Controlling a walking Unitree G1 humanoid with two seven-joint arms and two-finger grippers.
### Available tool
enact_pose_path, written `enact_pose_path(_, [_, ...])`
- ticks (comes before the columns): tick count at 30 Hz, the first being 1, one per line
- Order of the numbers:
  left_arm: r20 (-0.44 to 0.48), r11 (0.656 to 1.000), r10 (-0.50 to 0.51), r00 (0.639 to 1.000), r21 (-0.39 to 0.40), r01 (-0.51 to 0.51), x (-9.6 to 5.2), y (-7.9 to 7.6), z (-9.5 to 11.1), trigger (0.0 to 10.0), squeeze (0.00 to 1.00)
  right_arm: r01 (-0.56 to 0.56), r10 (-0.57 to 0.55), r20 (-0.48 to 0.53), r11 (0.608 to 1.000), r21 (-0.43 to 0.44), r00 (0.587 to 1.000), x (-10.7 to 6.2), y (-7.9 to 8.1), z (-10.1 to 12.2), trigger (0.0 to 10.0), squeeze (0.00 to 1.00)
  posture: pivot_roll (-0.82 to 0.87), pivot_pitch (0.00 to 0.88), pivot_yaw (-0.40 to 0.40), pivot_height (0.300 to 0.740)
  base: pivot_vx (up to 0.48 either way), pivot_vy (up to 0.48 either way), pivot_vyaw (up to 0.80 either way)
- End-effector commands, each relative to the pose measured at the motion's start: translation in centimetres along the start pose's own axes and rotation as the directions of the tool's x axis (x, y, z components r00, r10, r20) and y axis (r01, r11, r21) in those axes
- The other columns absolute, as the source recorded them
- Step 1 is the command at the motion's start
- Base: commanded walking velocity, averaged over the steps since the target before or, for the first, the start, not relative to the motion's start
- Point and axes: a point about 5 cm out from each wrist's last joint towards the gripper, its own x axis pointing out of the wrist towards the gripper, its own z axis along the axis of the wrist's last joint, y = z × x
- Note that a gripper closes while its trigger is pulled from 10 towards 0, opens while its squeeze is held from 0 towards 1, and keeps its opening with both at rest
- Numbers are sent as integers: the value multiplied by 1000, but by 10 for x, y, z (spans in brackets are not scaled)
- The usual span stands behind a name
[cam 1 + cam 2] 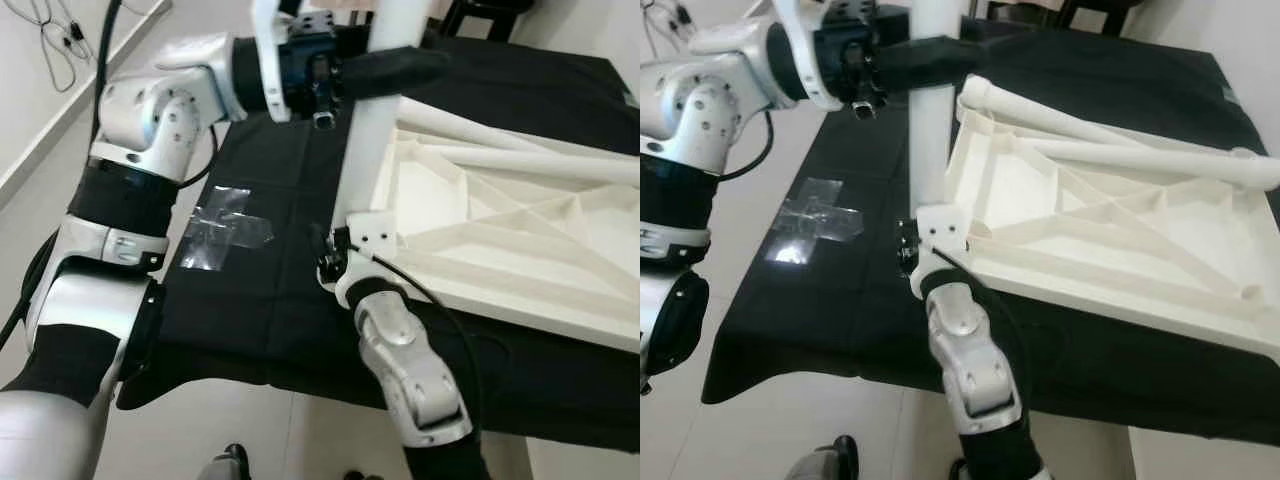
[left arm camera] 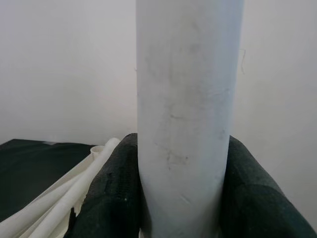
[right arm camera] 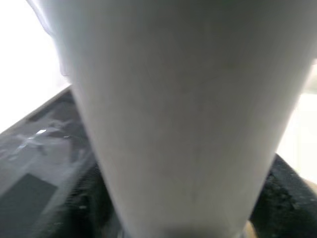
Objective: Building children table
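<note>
Left gripper (image 1: 385,68): at about 12 o'clock in the head view, its black jaws are clamped around the upper part of the upright leg (image 1: 368,140); the left wrist view shows a finger (image 2: 111,198) pressed on each side of the white tube.
Tape patch (image 1: 222,231): clear strips stuck on the black cloth (image 1: 260,300) of the bench, at 9 o'clock from the leg's foot.
Right gripper (image 1: 925,240): low on the same leg, beside the near left corner of the tabletop; the right wrist view shows dark finger pads either side of the tube, so it looks closed on it.
Tabletop (image 1: 1100,215): white, ribbed underside up, lying on the cloth at 3 o'clock from the leg.
Spare legs (image 1: 1110,140): two loose tubes lying across the tabletop toward 1 o'clock.
Step in hand: holding a leg with both grippers, beside the tabletop, by my reading.
Next move: likely turning the right gripper to hold the leg from the side, with both grippers still on it.
Hidden: the leg's lower end is behind the right gripper; the leg's top is cut off by the frame, so whether it sits in a socket at all, and how deep, cannot be told.
</note>
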Motion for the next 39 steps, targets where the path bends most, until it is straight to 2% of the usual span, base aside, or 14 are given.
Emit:
enact_pose_path(1, [-30, 998, -59, 998, -20, 59, 6, -7, -8, 0, 0, -59, 59, -5, 998, 35, 998, 7, -7, 2, 10000, 1000, 25, 265, -34, 740, 0, 0, 0])
enact_pose_path(4, [-30, 997, -67, 997, -27, 66, 6, -9, -9, 0, 0, -322, 323, 50, 946, -34, 945, 25, -24, 29, 10000, 1000, 24, 261, -30, 740, 0, 0, 0])
enact_pose_path(9, [-30, 997, -75, 997, -32, 74, 7, -10, -10, 0, 0, -430, 435, 31, 898, -98, 900, 32, -33, 38, 10000, 918, 25, 260, -28, 740, 0, 0, 0])
enact_pose_path(10, [-31, 996, -79, 996, -33, 78, 7, -11, -10, 0, 0, -458, 463, 25, 881, -116, 886, 35, -36, 41, 10000, 651, 27, 260, -26, 740, 0, 0, 0])
enact_pose_path(11, [-31, 996, -82, 996, -35, 80, 7, -12, -10, 0, 0, -488, 494, 18, 864, -125, 869, 39, -39, 45, 10000, 0, 29, 261, -26, 740, 0, 0, 0])
enact_pose_path(15, [-31, 996, -83, 996, -36, 82, 7, -12, -10, 0, 0, -512, 517, 15, 850, -126, 856, 41, -41, 48, 10000, 0, 31, 264, -25, 740, 0, 0, 0])
enact_pose_path(18, [-27, 996, -81, 996, -41, 79, 7, -14, -10, 0, 0, -621, 628, -4, 769, -155, 778, 44, -40, 55, 10000, 0, 34, 272, -26, 740, 0, 0, 0])
enact_pose_path(25, [-11, 995, -85, 996, -47, 84, 7, -16, -11, 0, 0, -721, 728, 25, 683, -119, 685, 49, -43, 66, 10000, 0, 28, 281, -29, 740, 0, 0, 0])
enact_pose_path(26, [18, 983, -158, 987, -90, 159, 5, -23, -10, 0, 0, -766, 771, 45, 636, -89, 635, 49, -42, 69, 10000, 0, 26, 282, -32, 740, 0, 0, 0])
enact_pose_path(31, [53, 946, -291, 955, -136, 296, -2, -37, -6, 0, 0, -829, 830, 79, 557, -60, 552, 44, -38, 75, 10000, 0, 24, 282, -34, 740, 0, 0, 0])
enact_pose_path(34, [104, 906, -384, 918, -148, 396, -10, -50, -2, 0, 0, -900, 900, 106, 431, -65, 423, 31, -30, 79, 10000, 0, 20, 284, -37, 740, 0, 0, 0])
enact_pose_path(36, [116, 900, -394, 912, -152, 408, -11, -52, -2, 0, 0, -912, 912, 103, 405, -69, 398, 29, -28, 78, 9020, 0, 20, 284, -37, 740, 0, 0, 0])
enact_pose_path(38, [132, 904, -388, 912, -137, 404, -13, -52, 0, 0, 0, -929, 930, 100, 361, -78, 353, 25, -26, 76, 0, 0, 16, 282, -39, 740, 0, 0, 0])
enact_pose_path(39, [137, 907, -384, 913, -130, 401, -14, -51, 1, 0, 0, -932, 933, 102, 354, -80, 346, 25, -25, 75, 0, 0, 16, 282, -39, 740, 0, 0, 0])
